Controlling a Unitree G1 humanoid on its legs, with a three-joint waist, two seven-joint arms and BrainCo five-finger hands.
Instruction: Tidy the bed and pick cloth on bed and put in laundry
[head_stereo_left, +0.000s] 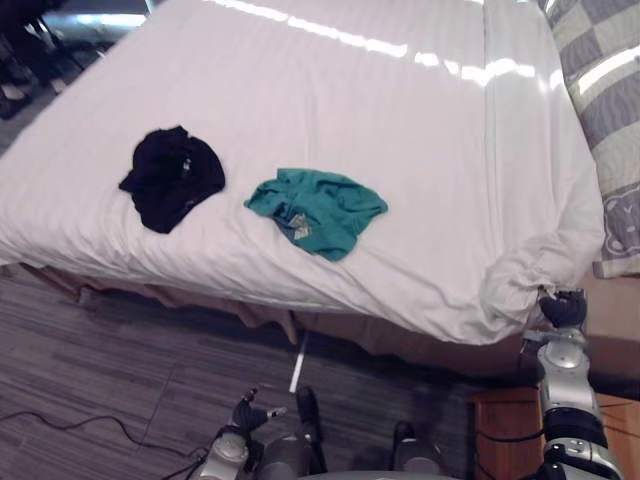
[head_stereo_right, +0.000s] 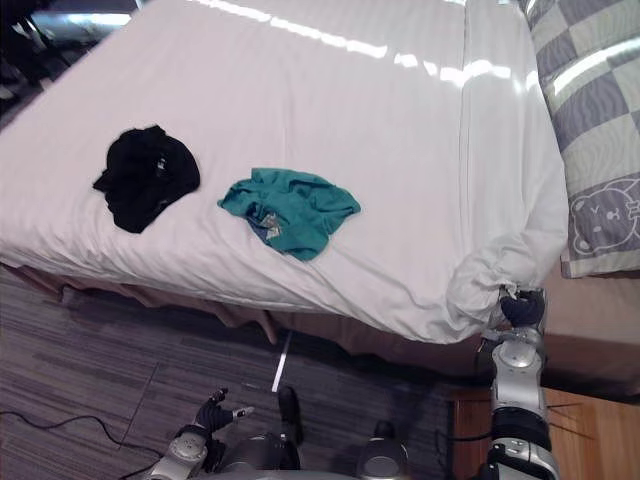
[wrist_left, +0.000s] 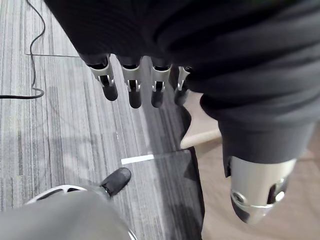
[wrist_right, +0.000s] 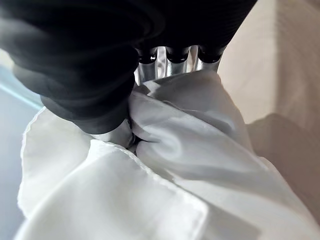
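Eye views: right hand (wrist_right: 85, 85) fingers (wrist_right: 161, 62) apparently grasp sheet (wrist_right: 190, 150); left hand (wrist_left: 134, 87) fingers relaxed over floor (wrist_left: 65, 125); black cloth (head_stereo_left: 170, 178), green cloth (head_stereo_left: 318, 208) on bed (head_stereo_left: 400, 120).

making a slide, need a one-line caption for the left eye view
Right hand gripping the white duvet at its bunched corner, black cloth and teal cloth lying apart on it.

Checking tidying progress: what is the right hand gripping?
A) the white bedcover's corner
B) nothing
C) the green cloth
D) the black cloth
A: the right hand pinches the bunched corner of the white bedcover, while the black cloth and green cloth lie apart on top of it.
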